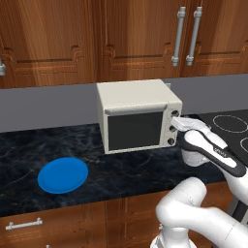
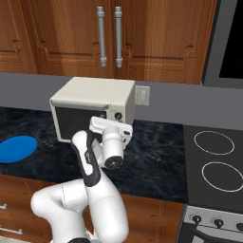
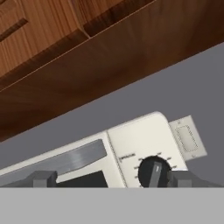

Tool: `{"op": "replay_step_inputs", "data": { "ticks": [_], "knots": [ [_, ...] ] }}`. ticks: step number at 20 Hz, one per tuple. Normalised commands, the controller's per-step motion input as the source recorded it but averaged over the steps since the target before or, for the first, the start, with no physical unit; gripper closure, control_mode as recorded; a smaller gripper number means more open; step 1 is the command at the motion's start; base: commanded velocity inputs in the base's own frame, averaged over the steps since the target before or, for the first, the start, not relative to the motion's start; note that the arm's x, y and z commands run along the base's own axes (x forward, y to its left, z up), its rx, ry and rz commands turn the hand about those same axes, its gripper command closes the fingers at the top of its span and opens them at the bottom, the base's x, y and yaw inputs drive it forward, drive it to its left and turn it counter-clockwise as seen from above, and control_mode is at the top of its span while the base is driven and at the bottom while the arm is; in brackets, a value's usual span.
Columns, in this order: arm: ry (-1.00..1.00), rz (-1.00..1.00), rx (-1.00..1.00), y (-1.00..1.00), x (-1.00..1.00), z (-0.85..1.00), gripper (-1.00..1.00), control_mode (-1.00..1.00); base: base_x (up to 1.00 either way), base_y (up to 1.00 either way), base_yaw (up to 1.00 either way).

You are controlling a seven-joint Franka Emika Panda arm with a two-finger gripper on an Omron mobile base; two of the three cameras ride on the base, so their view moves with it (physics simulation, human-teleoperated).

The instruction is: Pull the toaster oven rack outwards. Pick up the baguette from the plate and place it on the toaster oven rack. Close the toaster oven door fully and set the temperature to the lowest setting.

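While the white arm rises from the near edge of the scene, its pincer (image 3: 107, 178) reaches forward to the knob panel of the toaster oven (image 1: 131, 94), its two dark fingertips spread wide with nothing between them. From the hand camera, one fingertip (image 3: 41, 178) sits before the door's pale bar handle (image 3: 65, 159) and the other is just right of the top knob (image 3: 152, 172), a dark round dial with tick marks around it.

Nearer the front edge of the dark marbled table (image 1: 126, 169), well left of the oven, lies the bright blue plate (image 1: 63, 175), flat and bare on top. Farther back, the toaster oven stands on the table against the grey wall, its toaster oven door (image 1: 134, 131) upright and shut, the dark glass hiding the inside. Three small knobs (image 1: 171, 128) run down its right front panel. To the oven's right, a black cooktop (image 2: 216, 161) with ring markings adjoins the table. A pale wall outlet (image 2: 142, 95) is on the wall just behind the oven, and wooden cabinets (image 2: 142, 38) with metal handles hang above.
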Motion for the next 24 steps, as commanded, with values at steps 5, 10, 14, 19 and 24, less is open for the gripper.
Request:
{"op": "replay_step_inputs", "data": {
  "ticks": [5, 10, 14, 19, 24],
  "knots": [
    [0.00, -0.06, 0.00, 0.01, 0.01, 0.00, -1.00, -1.00, 0.00, 0.00, 0.00],
    [0.00, -0.04, 0.00, 0.00, 0.00, 0.00, -1.00, -1.00, 0.00, 0.00, 0.00],
    [0.00, -0.02, 0.00, 0.00, 0.00, 0.00, -1.00, -1.00, 0.00, 0.00, 0.00],
    [0.03, -0.01, 0.00, 0.00, 0.00, 0.00, -1.00, -1.00, 0.00, 0.00, 0.00],
    [0.05, 0.00, 0.00, 0.00, 0.00, 0.00, -1.00, -1.00, 0.00, 0.00, 0.00]
  ]
}}
